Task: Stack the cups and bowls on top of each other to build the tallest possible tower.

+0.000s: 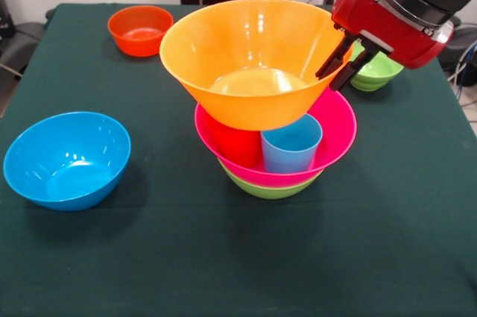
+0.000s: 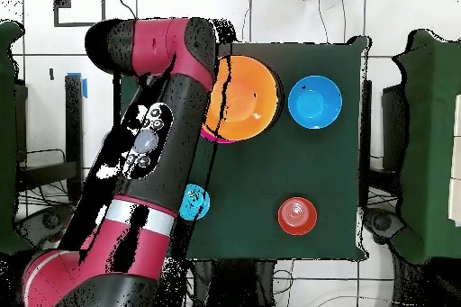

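A large yellow-orange bowl (image 1: 246,63) is held tilted above the tower, over a red cup (image 1: 235,144) and a light blue cup (image 1: 291,145). Both cups stand inside a pink bowl (image 1: 335,127), which nests in a green bowl (image 1: 268,189). My gripper (image 1: 337,71) comes in from the upper right and is shut on the yellow-orange bowl's right rim. In the overhead view my arm hides the gripper, and the yellow-orange bowl (image 2: 241,96) shows beside it.
A medium blue bowl (image 1: 67,159) stands alone at the left. At the back left is a small orange bowl (image 1: 140,30), and a small green bowl (image 1: 376,71) lies behind my gripper. The overhead view shows the small green bowl (image 2: 194,202) beside my arm.
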`<state>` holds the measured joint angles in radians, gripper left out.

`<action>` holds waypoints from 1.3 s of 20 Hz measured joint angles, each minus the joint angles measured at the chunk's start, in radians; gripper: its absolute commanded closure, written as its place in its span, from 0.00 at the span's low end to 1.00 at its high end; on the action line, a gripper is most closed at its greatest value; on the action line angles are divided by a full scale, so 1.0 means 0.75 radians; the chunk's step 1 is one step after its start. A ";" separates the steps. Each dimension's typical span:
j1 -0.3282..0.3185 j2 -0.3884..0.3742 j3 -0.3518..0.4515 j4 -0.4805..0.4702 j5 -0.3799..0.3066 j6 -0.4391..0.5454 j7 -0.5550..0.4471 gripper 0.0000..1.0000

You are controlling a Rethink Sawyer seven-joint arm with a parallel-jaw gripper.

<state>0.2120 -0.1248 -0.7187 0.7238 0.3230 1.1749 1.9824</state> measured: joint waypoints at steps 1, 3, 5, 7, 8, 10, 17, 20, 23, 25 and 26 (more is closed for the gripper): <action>0.000 -0.007 0.004 0.003 0.000 0.007 0.000 1.00; 0.000 -0.011 0.006 0.004 0.000 0.010 0.000 1.00; 0.000 -0.025 0.012 0.008 0.000 0.015 0.000 1.00; 0.000 -0.035 0.016 0.011 0.000 0.019 0.000 1.00; 0.000 -0.041 0.019 0.013 0.000 0.020 0.000 1.00; 0.000 -0.051 0.024 0.016 0.000 0.022 0.000 1.00; 0.000 -0.076 0.049 0.036 0.000 0.022 0.000 1.00; 0.000 -0.089 0.068 0.056 0.000 0.022 0.000 1.00; 0.000 -0.092 0.076 0.071 0.000 0.022 0.000 1.00; 0.000 -0.093 0.078 0.081 0.000 0.022 0.000 1.00; 0.000 -0.093 0.079 0.087 0.000 0.022 0.000 1.00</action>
<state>0.2121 -0.1945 -0.6593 0.7894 0.3228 1.1912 1.9824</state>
